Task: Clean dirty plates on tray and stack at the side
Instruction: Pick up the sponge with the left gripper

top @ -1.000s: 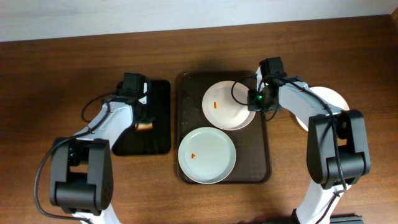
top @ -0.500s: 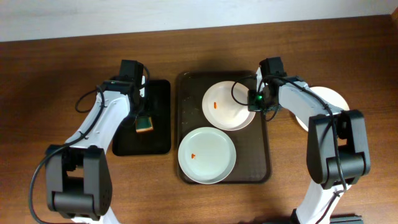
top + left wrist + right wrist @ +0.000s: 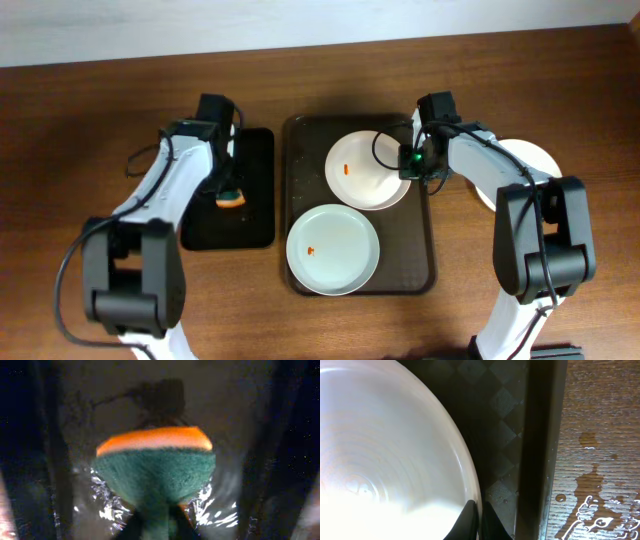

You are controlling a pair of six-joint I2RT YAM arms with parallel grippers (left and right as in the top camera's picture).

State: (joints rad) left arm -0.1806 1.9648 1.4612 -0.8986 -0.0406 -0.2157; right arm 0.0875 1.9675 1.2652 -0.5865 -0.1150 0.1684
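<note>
Two plates on the tray (image 3: 299,165), a third off it; both of my grippers were pinching something.

The upper plate (image 3: 365,172) lay at the tray's far right, the lower plate (image 3: 333,249) just nearer me, their rims overlapping in the overhead view; each carried a small orange-red smear; the third plate (image 3: 535,160) sat on the table (image 3: 100,110) to the right of the tray, partly hidden by my right arm; the right gripper (image 3: 412,165) had its fingers pressed onto the upper plate's right rim, beside the tray's raised edge; water drops lay on the wood there; the left gripper (image 3: 229,192) was squeezing the green-and-orange sponge (image 3: 155,470) over the wet black tray (image 3: 255,215), left of the big tray; I could not tell whether the sponge touched it.
</note>
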